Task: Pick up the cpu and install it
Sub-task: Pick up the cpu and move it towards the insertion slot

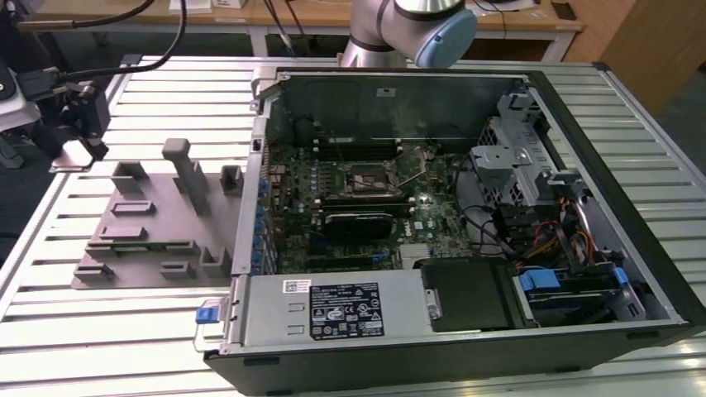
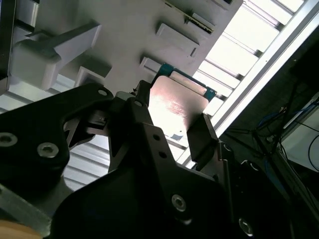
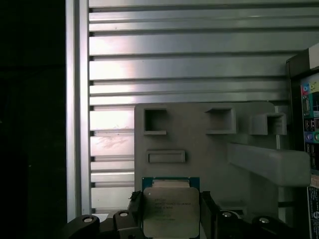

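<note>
Two fingers (image 3: 135, 209) of the gripper (image 3: 171, 214) press the side edges of the cpu (image 3: 169, 204); I judge it light, stiff, smooth and fragile underneath, so the edges are the right hold.

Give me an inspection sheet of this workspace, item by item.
Surface: slatted metal table bearing a grey fixture and an open computer case.
Job's things: cpu between the gripper's fingers; motherboard socket inside the case.
Clutter: papers and a small box on the desk behind; a memory stick in the fixture.
Grippers: gripper shut on the cpu, near the fixture.
Cables: black cable at the exterior view's left; coloured wires inside the case.
Surroundings: wooden desk behind.
</note>
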Available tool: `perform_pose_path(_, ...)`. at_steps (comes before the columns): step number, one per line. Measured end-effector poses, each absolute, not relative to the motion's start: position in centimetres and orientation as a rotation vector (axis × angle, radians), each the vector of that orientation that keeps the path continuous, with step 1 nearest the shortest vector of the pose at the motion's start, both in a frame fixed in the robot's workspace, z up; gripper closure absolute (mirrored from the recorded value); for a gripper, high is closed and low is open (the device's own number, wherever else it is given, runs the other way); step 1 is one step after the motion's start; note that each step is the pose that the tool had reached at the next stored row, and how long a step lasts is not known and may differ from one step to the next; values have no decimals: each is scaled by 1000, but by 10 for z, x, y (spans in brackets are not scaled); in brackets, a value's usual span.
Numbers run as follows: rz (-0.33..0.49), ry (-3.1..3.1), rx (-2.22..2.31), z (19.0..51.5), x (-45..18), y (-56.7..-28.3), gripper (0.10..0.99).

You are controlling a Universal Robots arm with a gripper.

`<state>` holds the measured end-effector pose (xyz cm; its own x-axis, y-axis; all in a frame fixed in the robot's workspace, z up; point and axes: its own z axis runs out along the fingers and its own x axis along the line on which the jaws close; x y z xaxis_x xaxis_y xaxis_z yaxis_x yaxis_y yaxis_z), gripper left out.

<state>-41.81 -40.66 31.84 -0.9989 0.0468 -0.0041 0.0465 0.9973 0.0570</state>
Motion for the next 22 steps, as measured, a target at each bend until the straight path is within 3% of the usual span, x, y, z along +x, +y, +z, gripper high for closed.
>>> perform_pose_path(22, 89, 3127, 73, 368, -418, -407, 545)
